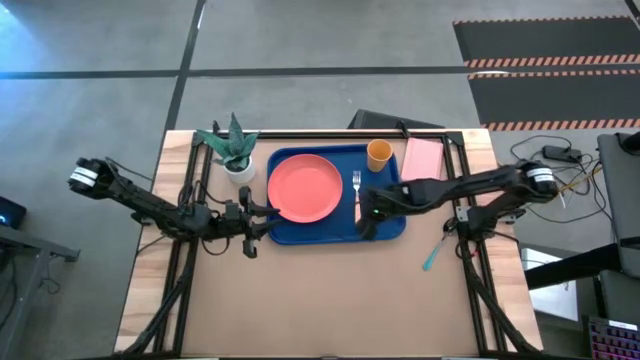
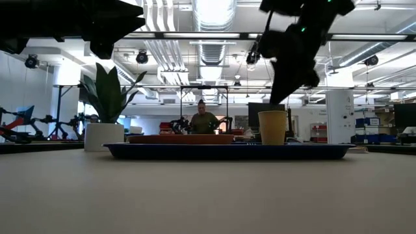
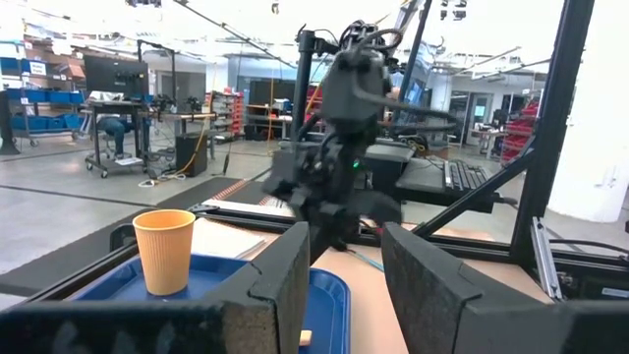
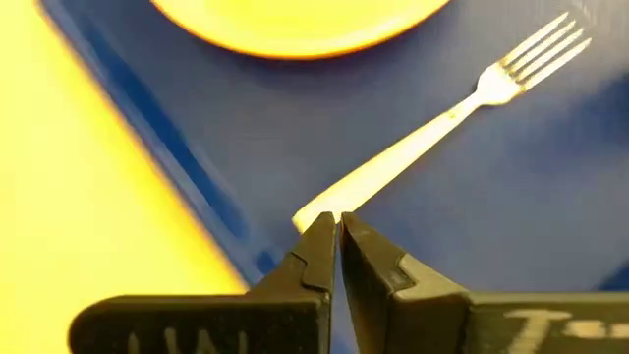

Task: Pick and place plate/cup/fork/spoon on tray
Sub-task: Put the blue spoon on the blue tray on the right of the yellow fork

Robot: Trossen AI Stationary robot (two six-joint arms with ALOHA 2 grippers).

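Blue plastic tray (image 1: 390, 226) sits at the far middle of my table (image 1: 330, 300), seen from above. It holds the coral plate (image 1: 305, 187) on its left half, the fork (image 1: 356, 186) just right of the plate, and the orange cup (image 1: 379, 155) in its far right corner. My right claw (image 1: 368, 214) hangs over the tray's near right part, at the fork's handle end. The spoon (image 1: 432, 254), teal-handled, lies off the tray on the bare table to the right. My left claw (image 1: 268, 209) waits at the tray's left edge beside the plate.

From table height, the cup (image 2: 272, 127) stands upright on the tray (image 2: 227, 151) and the plate (image 2: 182, 138) shows as a low flat slab.

My left wrist shows its two fingers (image 3: 280, 285) spread, the cup (image 3: 164, 252) on the tray (image 3: 329, 295) beyond.

My right wrist shows my claw (image 4: 337, 234) pressed together, holding nothing, its tips just at the handle end of the fork (image 4: 452, 113), which lies flat on the tray (image 4: 511, 226), tines pointing away, plate (image 4: 295, 25) beyond.
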